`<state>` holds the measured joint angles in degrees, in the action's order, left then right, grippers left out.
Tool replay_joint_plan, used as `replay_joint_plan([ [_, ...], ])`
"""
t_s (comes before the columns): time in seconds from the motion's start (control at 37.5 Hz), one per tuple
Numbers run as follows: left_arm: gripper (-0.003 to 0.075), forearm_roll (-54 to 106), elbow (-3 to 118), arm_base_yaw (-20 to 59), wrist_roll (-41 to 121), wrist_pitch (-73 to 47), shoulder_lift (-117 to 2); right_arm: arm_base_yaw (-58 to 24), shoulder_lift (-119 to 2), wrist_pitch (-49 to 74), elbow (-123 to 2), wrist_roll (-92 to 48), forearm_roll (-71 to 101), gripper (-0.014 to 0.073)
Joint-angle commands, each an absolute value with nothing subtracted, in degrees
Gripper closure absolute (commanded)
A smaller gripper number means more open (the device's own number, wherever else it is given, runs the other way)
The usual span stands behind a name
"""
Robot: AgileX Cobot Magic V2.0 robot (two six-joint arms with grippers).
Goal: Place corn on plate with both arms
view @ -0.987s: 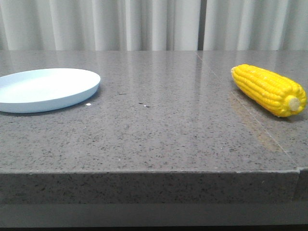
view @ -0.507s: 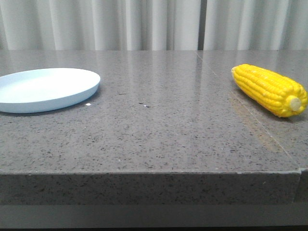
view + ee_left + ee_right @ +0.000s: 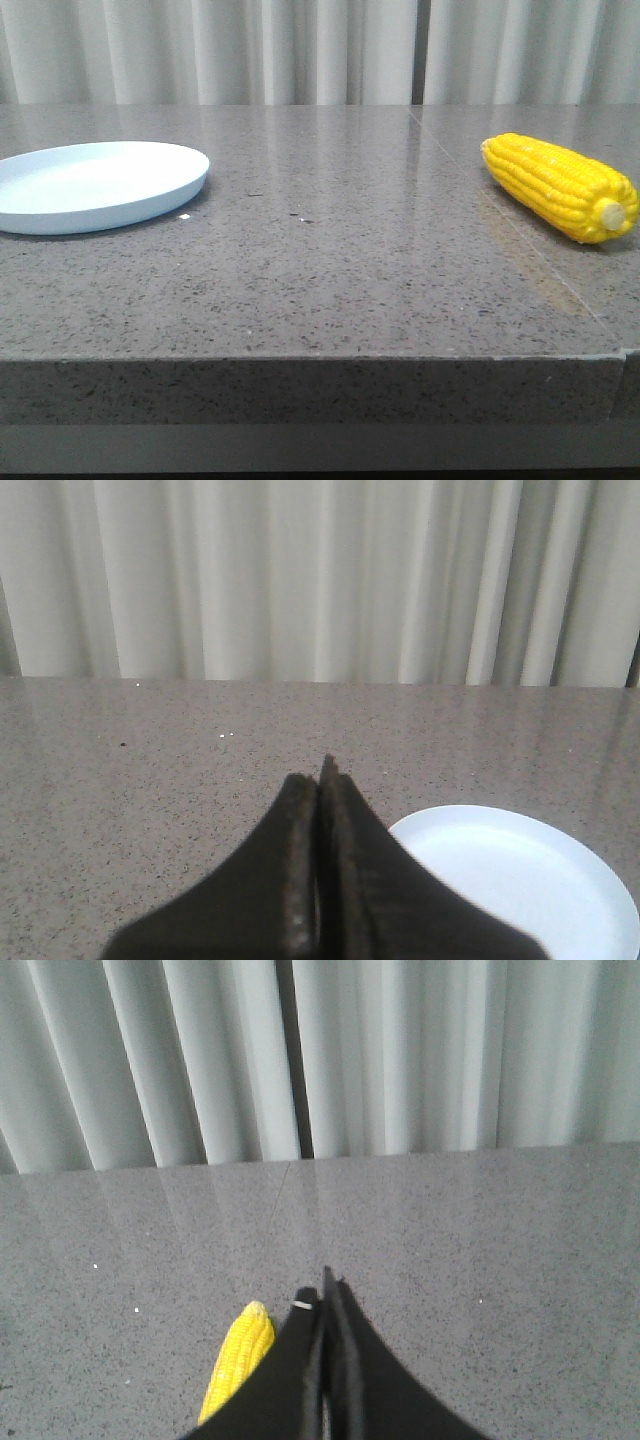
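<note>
1. Plate: round, shallow, pale blue-white, low raised rim. Front view, left edge of the frame at mid-height, partly cut off by that edge. Lies flat on the worktop; nothing on it. In the left wrist view it appears again at the lower right of the frame, just beside the dark claw tips.
2. Left claw: black, two fingers pressed together into a single point, clenched on nothing. Lower centre of the left wrist frame, above the worktop. It does not touch the plate.
3. Worktop: grey speckled stone, glossy, with a thin seam running diagonally through the right half of the front view. Fills the middle band of that frame; its front edge shows as a thick slab along the lower part.
4. Curtain: pale, pleated, across the whole top of the front view, behind the worktop.
5. Corn: bright yellow cob, rows of kernels, pale stub end turned toward the lower right. Front view, right edge at mid-height, lying on the worktop, well apart from the plate. In the right wrist view it sits at the lower left of centre.
6. Right claw: black, fingers closed flat against each other, clenched on nothing. Lower centre of the right wrist frame, just beside the corn.
</note>
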<state>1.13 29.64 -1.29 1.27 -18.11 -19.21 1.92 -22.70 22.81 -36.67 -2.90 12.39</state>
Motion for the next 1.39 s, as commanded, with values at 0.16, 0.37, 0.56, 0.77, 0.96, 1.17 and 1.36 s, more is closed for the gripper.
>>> replay_joint_plan([
  [0.16, 0.0739, 1.2, 31.8, -1.2, 1.4, -14.0, -20.5, 2.2, -24.0, 19.3, -38.8, -3.3, 12.4, 0.0664],
  [0.37, 0.0481, 1.2, 31.8, -1.2, 1.4, -14.0, -20.5, 2.2, -24.0, 20.1, -38.8, -3.3, 12.4, 0.0460],
  [0.56, 0.0085, 1.2, 31.8, -1.2, 1.4, -14.2, -20.5, 2.2, -24.0, 20.3, -38.8, -3.3, 12.4, 0.0009],
  [0.77, 0.0030, 1.2, 31.8, -1.2, 1.4, -14.2, -20.5, 2.2, -24.0, 20.3, -38.7, -3.3, 12.4, -0.0048],
  [0.96, 0.0030, 3.2, 31.8, -1.2, 1.4, -10.8, -21.5, 2.2, -24.0, 20.3, -38.7, -3.3, 12.4, -0.0048],
  [1.17, 0.0030, 3.2, 42.7, 0.3, 1.4, -18.3, -40.5, 2.2, -24.0, 20.3, -38.7, -3.3, 12.4, -0.0048],
  [1.36, 0.0030, 2.8, 58.1, 5.1, 2.0, -33.8, -59.8, 2.2, -24.0, 20.3, -38.7, -3.3, 12.4, -0.0048],
])
